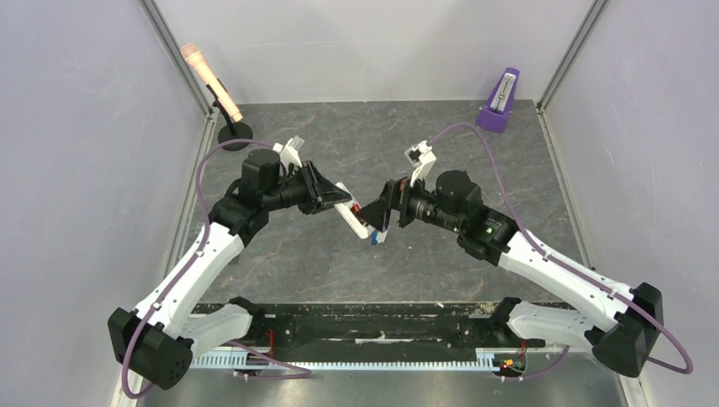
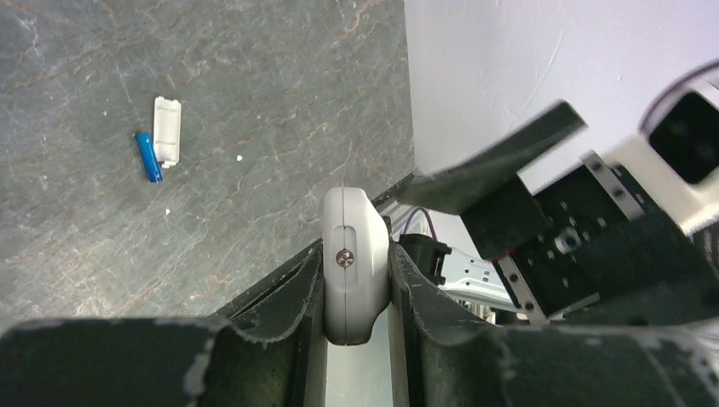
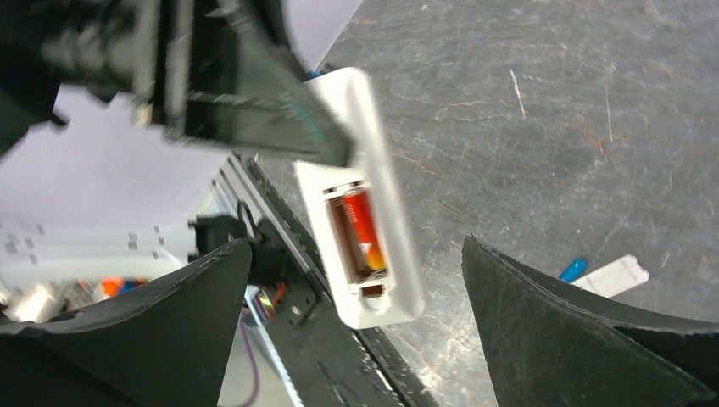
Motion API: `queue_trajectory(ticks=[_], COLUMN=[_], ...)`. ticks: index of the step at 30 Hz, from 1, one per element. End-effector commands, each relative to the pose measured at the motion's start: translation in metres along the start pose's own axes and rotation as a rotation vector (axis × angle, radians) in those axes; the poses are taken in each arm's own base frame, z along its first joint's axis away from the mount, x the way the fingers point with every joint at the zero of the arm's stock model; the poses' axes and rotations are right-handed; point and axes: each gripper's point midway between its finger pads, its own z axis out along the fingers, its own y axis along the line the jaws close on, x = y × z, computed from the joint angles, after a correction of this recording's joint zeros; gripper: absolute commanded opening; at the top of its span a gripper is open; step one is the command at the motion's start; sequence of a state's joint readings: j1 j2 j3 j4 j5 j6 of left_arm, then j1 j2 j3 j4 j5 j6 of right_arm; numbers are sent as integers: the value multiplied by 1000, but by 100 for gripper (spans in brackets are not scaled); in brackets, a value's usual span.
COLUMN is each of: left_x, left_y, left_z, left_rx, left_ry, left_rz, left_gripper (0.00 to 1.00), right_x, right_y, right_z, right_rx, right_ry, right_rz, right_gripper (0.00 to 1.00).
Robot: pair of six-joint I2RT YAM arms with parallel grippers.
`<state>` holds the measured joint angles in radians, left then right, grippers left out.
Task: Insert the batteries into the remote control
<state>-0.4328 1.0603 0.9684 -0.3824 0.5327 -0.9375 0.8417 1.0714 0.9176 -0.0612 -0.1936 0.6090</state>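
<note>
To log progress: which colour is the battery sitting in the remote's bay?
The battery is red-orange; the right wrist view shows it best.

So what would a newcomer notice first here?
The white remote, clamped in the left tool above the table, with a red-orange battery lying in its open bay. The right tool gapes wide open right before it. A blue battery and a white cover lie side by side below.
</note>
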Motion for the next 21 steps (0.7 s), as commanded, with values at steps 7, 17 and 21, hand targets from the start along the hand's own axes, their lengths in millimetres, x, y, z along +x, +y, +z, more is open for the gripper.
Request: queue_trajectory(ticks=[7, 17, 21], left_x=[-18, -18, -16], left_y=[-25, -28, -29], left_z=[-11, -11, -13], left_rx=[95, 109, 121], left_ry=[-97, -101, -92], left_rz=[139, 150, 175], left_gripper=[2, 2, 2], right_x=[-13, -7, 2], right_y=[-3, 1, -3], right_z=[12, 14, 18], right_rx=[-22, -76, -70], right_ry=[-16, -7, 13], right_rz=[654, 884, 947], right_gripper=[98, 98, 98])
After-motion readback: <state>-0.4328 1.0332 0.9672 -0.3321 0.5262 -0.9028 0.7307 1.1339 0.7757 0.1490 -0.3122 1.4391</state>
